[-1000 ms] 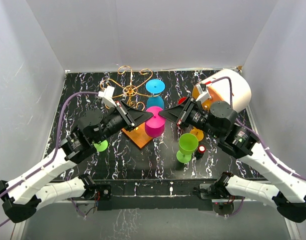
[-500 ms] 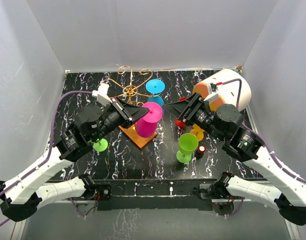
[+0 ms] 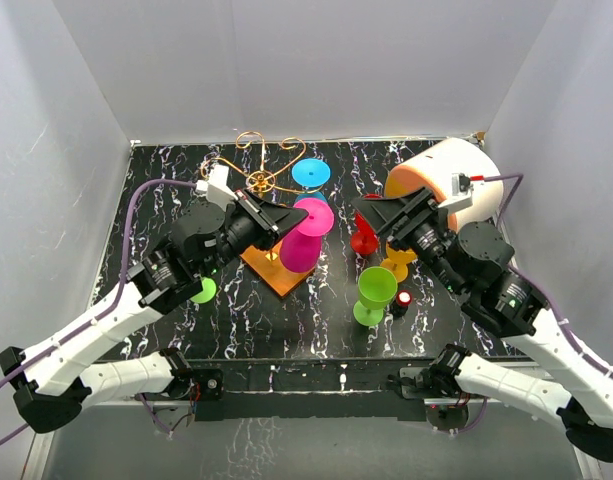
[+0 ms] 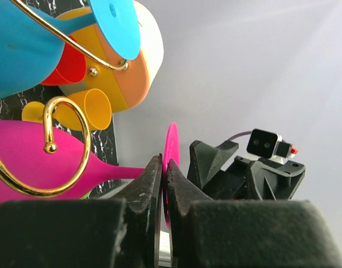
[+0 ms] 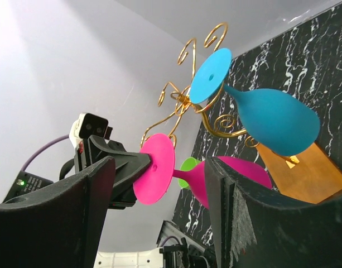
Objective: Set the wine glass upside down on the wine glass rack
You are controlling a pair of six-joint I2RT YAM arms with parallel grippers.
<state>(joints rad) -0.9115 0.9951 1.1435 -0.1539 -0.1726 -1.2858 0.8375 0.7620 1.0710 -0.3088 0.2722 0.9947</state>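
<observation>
The pink wine glass (image 3: 308, 238) hangs tilted, foot up and bowl down, over the orange-brown base (image 3: 276, 272) of the wine glass rack (image 3: 258, 182). My left gripper (image 3: 286, 222) is shut on the rim of its foot disc (image 4: 171, 148). In the left wrist view the pink bowl (image 4: 25, 159) sits behind a gold scroll (image 4: 48, 120). My right gripper (image 3: 371, 212) stands open to the right, apart from the glass. The right wrist view shows the pink foot (image 5: 155, 176) between its spread fingers (image 5: 98, 190). A blue glass (image 5: 271, 120) hangs upside down on the rack (image 5: 182, 100).
A white and orange container (image 3: 446, 180) lies on its side at the back right. A green glass (image 3: 374, 290), a red one (image 3: 364, 240) and a yellow one (image 3: 394, 268) stand under the right arm. Another green glass (image 3: 202, 291) stands under the left arm.
My right gripper opened, let go of the pink glass and drew back to the right. The left gripper kept its hold and the glass tilted, its foot swinging right.
</observation>
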